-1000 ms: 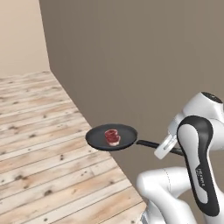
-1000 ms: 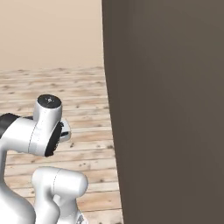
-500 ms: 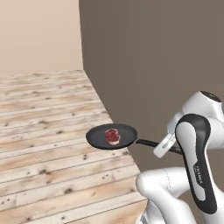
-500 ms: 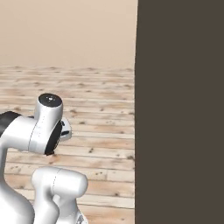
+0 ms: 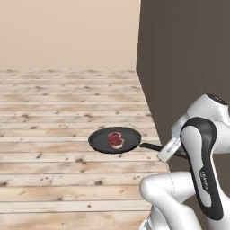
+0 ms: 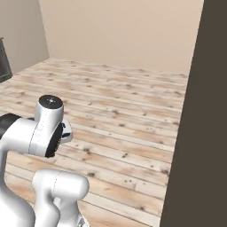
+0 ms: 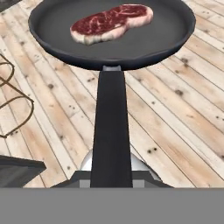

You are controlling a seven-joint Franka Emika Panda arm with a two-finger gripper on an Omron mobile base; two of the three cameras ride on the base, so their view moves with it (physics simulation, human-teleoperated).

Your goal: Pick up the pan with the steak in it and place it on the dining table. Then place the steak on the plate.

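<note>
The black pan hangs level above the wooden floor, its long handle running right into my gripper. The steak lies near the pan's middle. In the hand view the handle runs straight up from my gripper to the pan, with the steak lying flat inside. The jaws are shut on the handle's end. The dining table and the plate are out of view.
A tall dark wall panel stands close on the right. Open wooden floor stretches to a beige back wall. Thin brown wire legs show at the hand view's left, and a dark object at the far left.
The whole picture has shifted as the base turns: the dark panel slid right and more floor and back wall came into view. The pan keeps its place relative to the arm.
</note>
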